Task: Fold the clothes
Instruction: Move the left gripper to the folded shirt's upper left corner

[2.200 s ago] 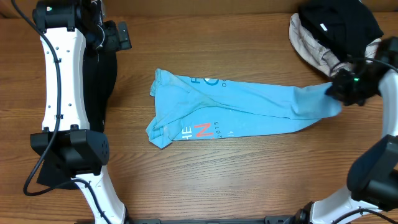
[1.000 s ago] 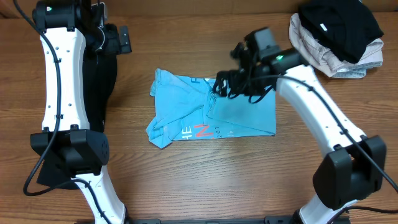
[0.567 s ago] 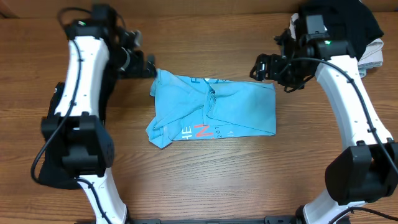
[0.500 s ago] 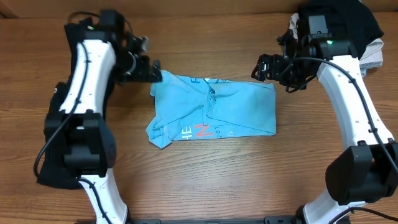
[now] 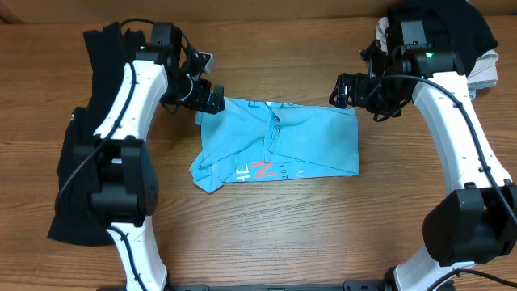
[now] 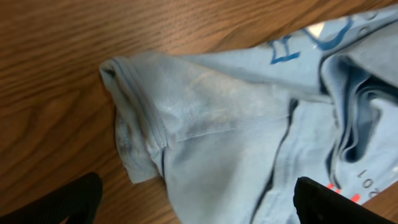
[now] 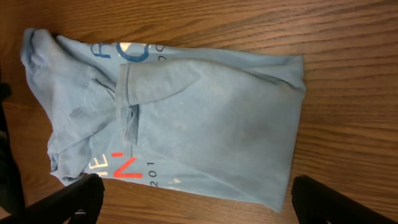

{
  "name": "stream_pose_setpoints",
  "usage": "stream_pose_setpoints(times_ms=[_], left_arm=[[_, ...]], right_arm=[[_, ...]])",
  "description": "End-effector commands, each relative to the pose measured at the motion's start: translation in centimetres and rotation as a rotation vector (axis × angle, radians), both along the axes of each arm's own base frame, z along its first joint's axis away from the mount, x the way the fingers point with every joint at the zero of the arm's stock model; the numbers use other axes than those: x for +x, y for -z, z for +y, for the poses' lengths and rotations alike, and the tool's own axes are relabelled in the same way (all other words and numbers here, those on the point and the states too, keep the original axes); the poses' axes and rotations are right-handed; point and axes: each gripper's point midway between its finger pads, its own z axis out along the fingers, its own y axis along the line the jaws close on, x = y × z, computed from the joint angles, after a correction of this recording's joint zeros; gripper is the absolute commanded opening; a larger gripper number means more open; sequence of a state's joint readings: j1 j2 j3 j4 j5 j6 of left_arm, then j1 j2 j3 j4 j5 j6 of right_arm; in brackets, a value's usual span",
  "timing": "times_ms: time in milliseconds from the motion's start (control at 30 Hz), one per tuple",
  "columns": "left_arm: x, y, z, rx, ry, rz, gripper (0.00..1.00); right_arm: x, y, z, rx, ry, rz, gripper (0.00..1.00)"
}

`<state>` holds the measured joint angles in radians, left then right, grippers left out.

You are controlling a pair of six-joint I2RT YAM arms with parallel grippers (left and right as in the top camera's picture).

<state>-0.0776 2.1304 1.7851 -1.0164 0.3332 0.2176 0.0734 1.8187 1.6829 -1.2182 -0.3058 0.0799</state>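
Note:
The clothes in play are a light blue T-shirt (image 5: 279, 141), lying partly folded at the table's middle with white lettering and a red-orange mark (image 5: 260, 170) near its front edge. My left gripper (image 5: 208, 95) hovers open at the shirt's upper left corner. In the left wrist view the hemmed sleeve corner (image 6: 140, 106) lies just ahead of that open gripper (image 6: 199, 211), whose dark fingertips (image 6: 68, 202) hold nothing. My right gripper (image 5: 346, 89) is open above the upper right corner. The right wrist view takes in the whole shirt (image 7: 205, 118) beyond that empty gripper (image 7: 202, 208).
A pile of black and beige garments (image 5: 436, 40) sits at the back right corner. A black garment (image 5: 65, 218) lies along the left side under the left arm. Bare wooden tabletop (image 5: 275, 234) stretches in front of the shirt.
The shirt's long right part now lies folded over its middle, and the right gripper has let go and drawn back to the upper right corner. The left arm swung right to the upper left corner.

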Motion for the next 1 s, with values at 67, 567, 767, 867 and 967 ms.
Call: stream_pose_setpoints(times_ms=[67, 567, 767, 867, 967], left_arm=[[-0.8, 3.3, -0.1, 0.026, 0.078, 0.053, 1.0], [-2.1, 5.7, 1.1, 0.101, 0.118, 0.087, 1.0], [-2.7, 7.0, 1.0, 0.095, 0.126, 0.096, 1.0], [-2.6, 7.1, 1.0, 0.096, 0.126, 0.088, 1.0], [-2.1, 7.0, 1.0, 0.095, 0.125, 0.066, 0.99]], right_arm=[[0.2, -1.6, -0.3, -0.015, -0.001, -0.051, 1.0], [0.2, -1.5, -0.8, -0.04, 0.006, -0.05, 1.0], [0.1, -1.4, -0.8, -0.041, 0.006, -0.045, 1.0], [0.2, -1.4, -0.8, -0.041, 0.006, -0.047, 1.0], [0.3, -1.4, -0.8, -0.041, 0.006, -0.05, 1.0]])
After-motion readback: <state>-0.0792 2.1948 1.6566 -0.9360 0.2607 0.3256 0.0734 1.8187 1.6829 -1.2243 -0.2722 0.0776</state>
